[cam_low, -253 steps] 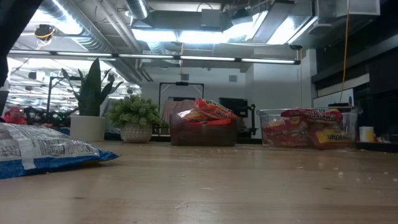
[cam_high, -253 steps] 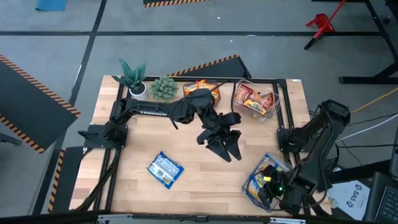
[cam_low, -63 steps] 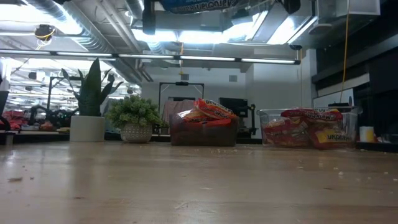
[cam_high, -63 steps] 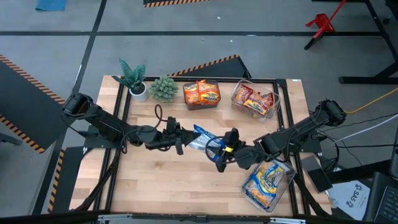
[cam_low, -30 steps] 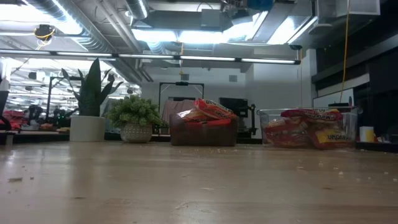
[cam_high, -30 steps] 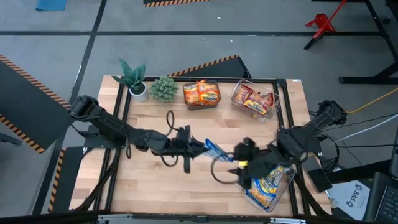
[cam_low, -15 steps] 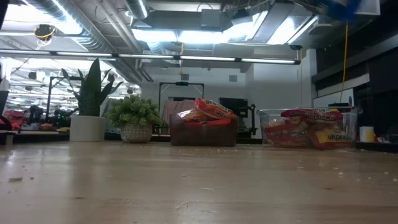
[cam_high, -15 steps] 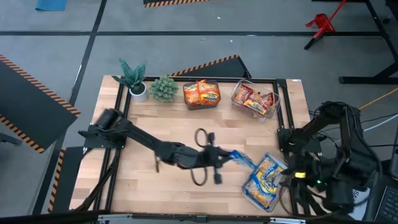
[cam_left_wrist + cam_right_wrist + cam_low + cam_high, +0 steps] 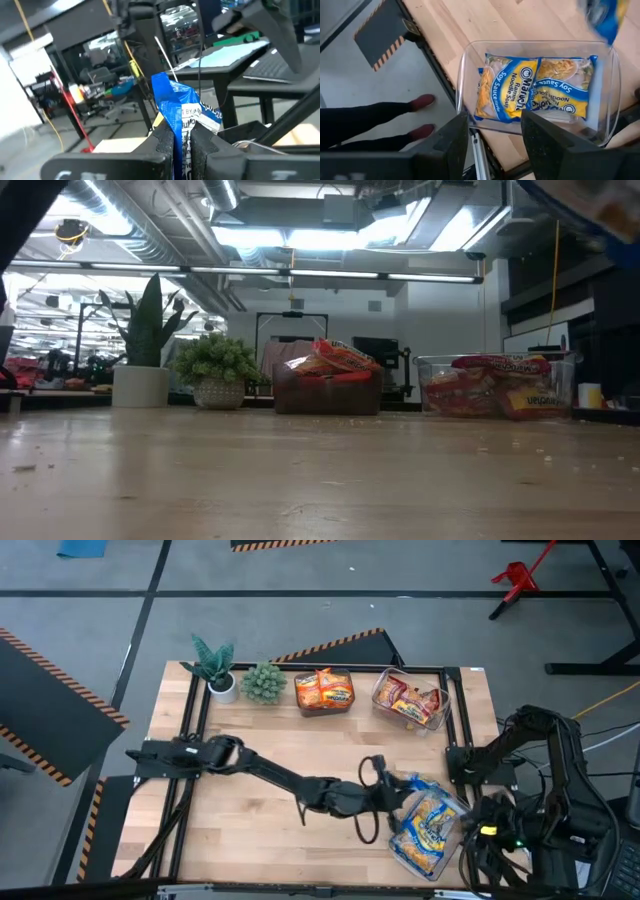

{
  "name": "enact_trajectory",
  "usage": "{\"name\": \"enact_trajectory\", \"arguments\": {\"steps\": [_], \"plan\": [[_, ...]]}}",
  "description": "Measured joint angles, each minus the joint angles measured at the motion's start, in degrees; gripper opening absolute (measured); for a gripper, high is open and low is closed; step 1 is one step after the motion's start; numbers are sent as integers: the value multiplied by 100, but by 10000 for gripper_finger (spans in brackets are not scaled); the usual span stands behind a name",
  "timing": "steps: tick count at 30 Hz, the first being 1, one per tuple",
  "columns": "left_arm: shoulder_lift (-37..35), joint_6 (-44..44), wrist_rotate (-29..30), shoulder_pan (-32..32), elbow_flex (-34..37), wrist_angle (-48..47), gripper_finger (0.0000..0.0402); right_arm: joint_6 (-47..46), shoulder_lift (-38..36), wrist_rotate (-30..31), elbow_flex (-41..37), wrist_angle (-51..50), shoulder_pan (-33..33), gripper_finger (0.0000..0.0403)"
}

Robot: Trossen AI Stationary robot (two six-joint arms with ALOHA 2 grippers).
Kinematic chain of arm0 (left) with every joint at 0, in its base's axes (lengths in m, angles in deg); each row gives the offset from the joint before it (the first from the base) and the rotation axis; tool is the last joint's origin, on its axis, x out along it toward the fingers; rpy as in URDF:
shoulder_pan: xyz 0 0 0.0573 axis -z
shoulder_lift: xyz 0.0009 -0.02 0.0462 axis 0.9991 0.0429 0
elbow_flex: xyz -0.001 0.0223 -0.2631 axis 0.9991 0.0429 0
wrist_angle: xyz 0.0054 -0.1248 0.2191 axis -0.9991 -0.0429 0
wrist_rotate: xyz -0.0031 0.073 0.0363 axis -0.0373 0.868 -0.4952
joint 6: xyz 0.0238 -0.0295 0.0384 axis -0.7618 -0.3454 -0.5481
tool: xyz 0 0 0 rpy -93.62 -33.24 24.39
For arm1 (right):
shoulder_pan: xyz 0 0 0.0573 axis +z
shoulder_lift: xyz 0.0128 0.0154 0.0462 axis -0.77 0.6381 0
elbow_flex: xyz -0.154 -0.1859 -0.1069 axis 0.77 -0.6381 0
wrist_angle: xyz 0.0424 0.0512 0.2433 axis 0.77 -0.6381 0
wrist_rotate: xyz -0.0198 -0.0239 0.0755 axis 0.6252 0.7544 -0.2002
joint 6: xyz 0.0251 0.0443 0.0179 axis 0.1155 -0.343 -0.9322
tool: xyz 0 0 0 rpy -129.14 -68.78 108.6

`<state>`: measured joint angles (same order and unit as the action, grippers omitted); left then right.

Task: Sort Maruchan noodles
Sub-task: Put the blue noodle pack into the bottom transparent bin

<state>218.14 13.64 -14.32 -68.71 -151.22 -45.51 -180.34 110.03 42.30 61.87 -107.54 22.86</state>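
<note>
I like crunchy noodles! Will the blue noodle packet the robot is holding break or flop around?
Probably it flops a little: the left gripper pinches the blue Maruchan packet by one edge, and the crinkly wrapper stands up bent. It looks light, since one thin pinch holds it above the clear bin. The noodles inside could crack if squeezed hard.

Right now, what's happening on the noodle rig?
The left gripper is stretched across the table, shut on a blue packet at the edge of the clear bin that already holds blue-and-yellow packets. The right gripper hangs open above that bin, off to the side. Orange packets and red packets sit in the two far bins.
</note>
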Motion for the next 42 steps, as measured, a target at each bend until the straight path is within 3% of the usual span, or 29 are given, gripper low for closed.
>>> {"name": "enact_trajectory", "arguments": {"steps": [5,20,42], "plan": [[588,-808,-82,-46,-606,0,16,7,0,-133,-49,0,-4,165],[1710,-1228,-657,-276,-1953,57,16,154,0,-130,-49,2,-4,165],[1977,-997,-1118,-422,-2046,79,16,222,4,365,-49,2,-7,165]]}}
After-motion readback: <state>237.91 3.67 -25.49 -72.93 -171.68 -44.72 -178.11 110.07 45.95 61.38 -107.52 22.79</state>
